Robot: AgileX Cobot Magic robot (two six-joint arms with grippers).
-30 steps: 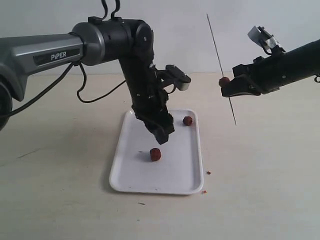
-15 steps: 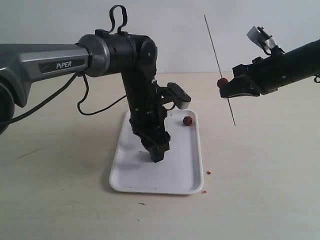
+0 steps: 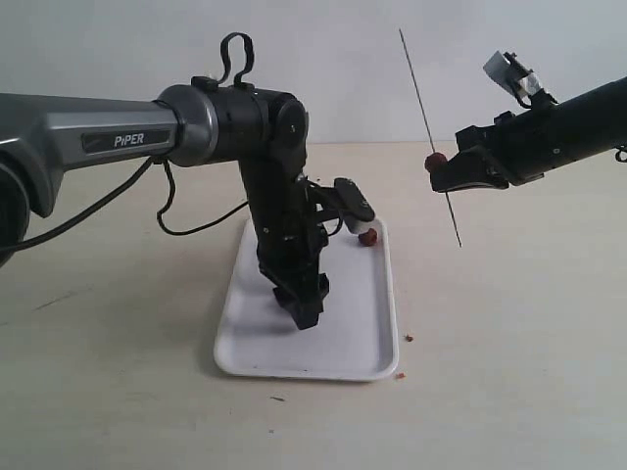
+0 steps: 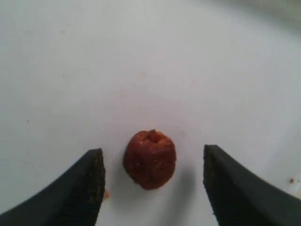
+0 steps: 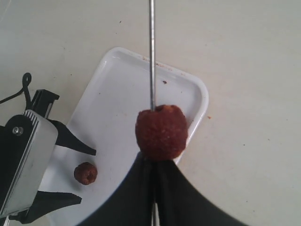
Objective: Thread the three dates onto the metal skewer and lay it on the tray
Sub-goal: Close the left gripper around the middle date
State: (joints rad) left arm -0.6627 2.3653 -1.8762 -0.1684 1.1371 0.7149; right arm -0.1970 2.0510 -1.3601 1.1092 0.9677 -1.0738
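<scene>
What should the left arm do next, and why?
Probably shut the left gripper on the loose date: it lies on the tray between the open fingers, untouched. The right gripper holds the skewer nearly upright, with a threaded date on it.

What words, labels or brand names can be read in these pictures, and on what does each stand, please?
"PiPER": white letters on the grey tube of the left arm.
Nothing else is readable; the two wrist views show no writing.

Grey-and-black left arm [image 3: 59, 122] lettered PIPER; right arm [image 3: 573, 122] black.
</scene>
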